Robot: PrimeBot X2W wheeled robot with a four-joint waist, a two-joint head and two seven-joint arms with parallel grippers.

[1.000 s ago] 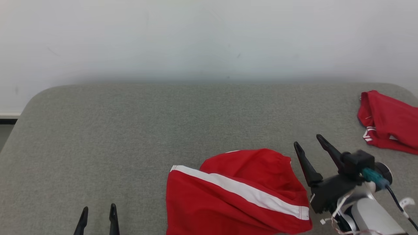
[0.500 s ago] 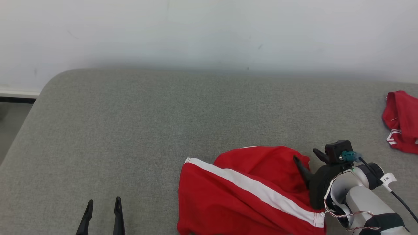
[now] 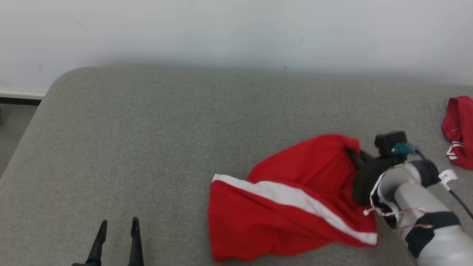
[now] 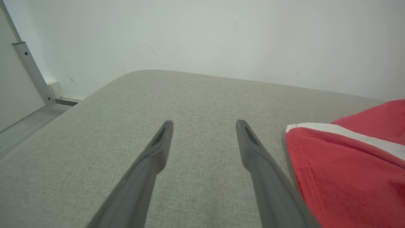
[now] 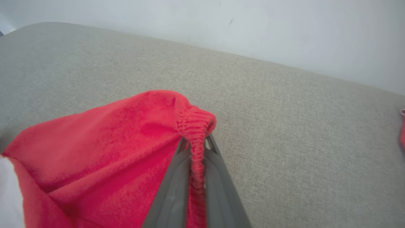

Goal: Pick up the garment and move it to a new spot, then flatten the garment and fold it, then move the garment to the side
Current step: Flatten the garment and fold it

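Head view, L to R: L gripper [image 3: 119, 220] sits at 7 o'clock of the frame, fingers well apart w/ nothing between them. It is above the grey table [image 3: 166, 129] and its base is cut off by the bottom edge. L wrist view shows the same spread on L gripper [image 4: 205, 122], w/ grey cloth between the fingers.

Garment [image 3: 292, 199] is red w/ a white stripe [image 3: 295, 199] and lies at 4–5 o'clock on the table. Its long axis runs approx 8-to-2 o'clock, and the stripe crosses it from 10 to 4. A gathered waistband corner [image 3: 345, 142] is raised and points to approx 1 o'clock.

R gripper [image 3: 353, 153] is clamped on that corner. R wrist view confirms it: R gripper [image 5: 197, 142] has its fingers nearly together, w/ ribbed elastic of the garment [image 5: 110, 136] pinched between them.

Vs 1 s ago, R gripper was spread wide just beside the garment's R edge. Now it is closed on the cloth, and the corner is drawn up toward 1 o'clock. L gripper is unchanged. The camera itself has shifted.

R fingertips are buried in cloth in head view. The black gripper body covers part of the garment's R edge. 2nd red garment [image 3: 460, 129] at 3 o'clock is cut off by the frame.
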